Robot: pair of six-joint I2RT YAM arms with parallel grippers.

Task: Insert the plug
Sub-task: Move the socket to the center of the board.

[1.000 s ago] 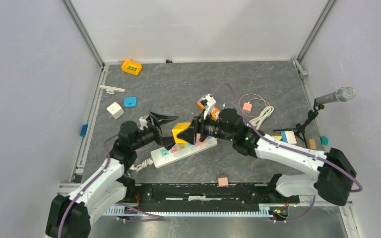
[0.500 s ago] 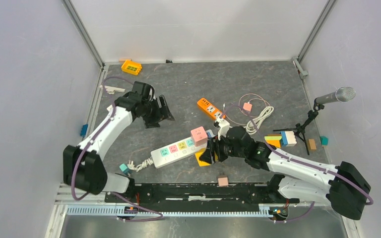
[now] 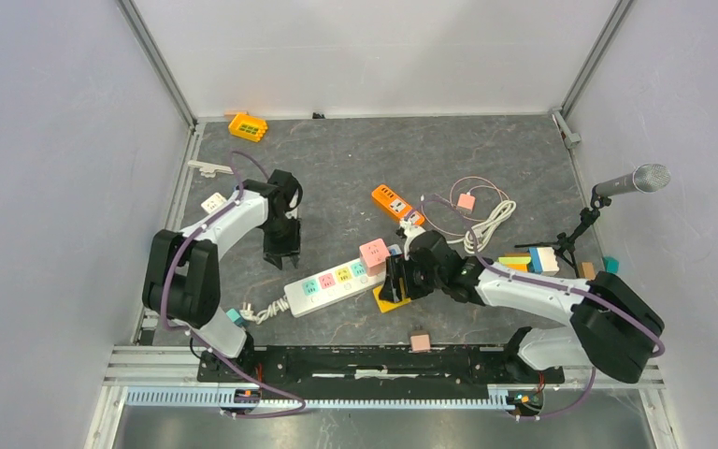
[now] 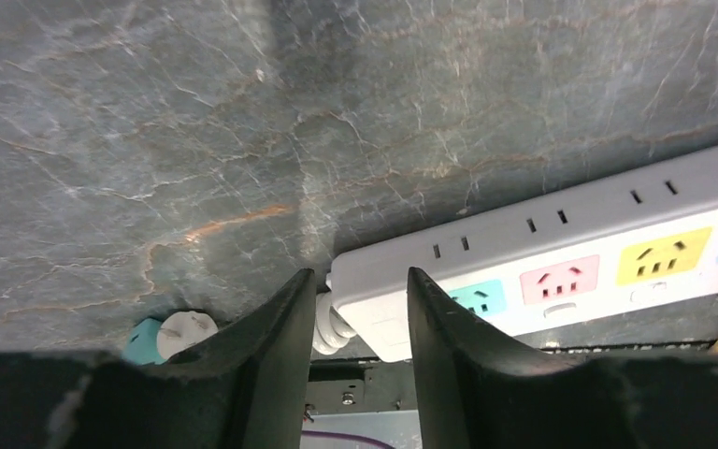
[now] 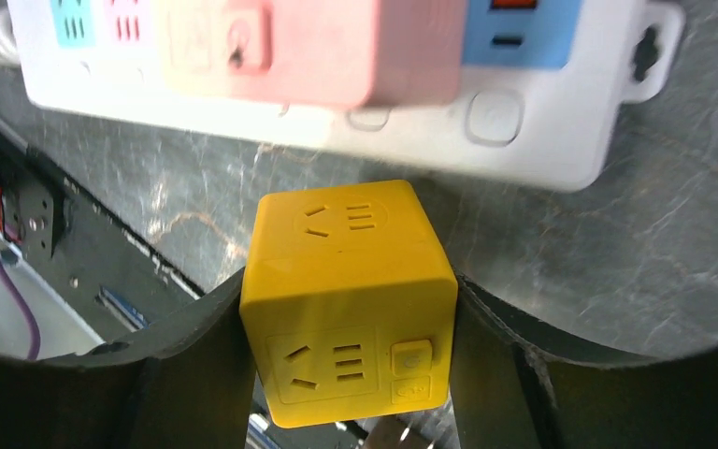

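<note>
Right gripper (image 3: 394,283): jaws clamped on the yellow cube plug (image 5: 346,299), one finger on each side. The plug is just beside the right end of the white power strip (image 3: 332,281), at 5 o'clock of the pink cube (image 3: 374,253) seated on that strip; not inserted. Left gripper (image 4: 360,281): fingers narrowly apart, holding nothing, at 11 o'clock of the strip's left end

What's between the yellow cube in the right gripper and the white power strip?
Nothing; only a narrow band of bare table separates the yellow cube from the power strip, seen best in the right wrist view.
</note>
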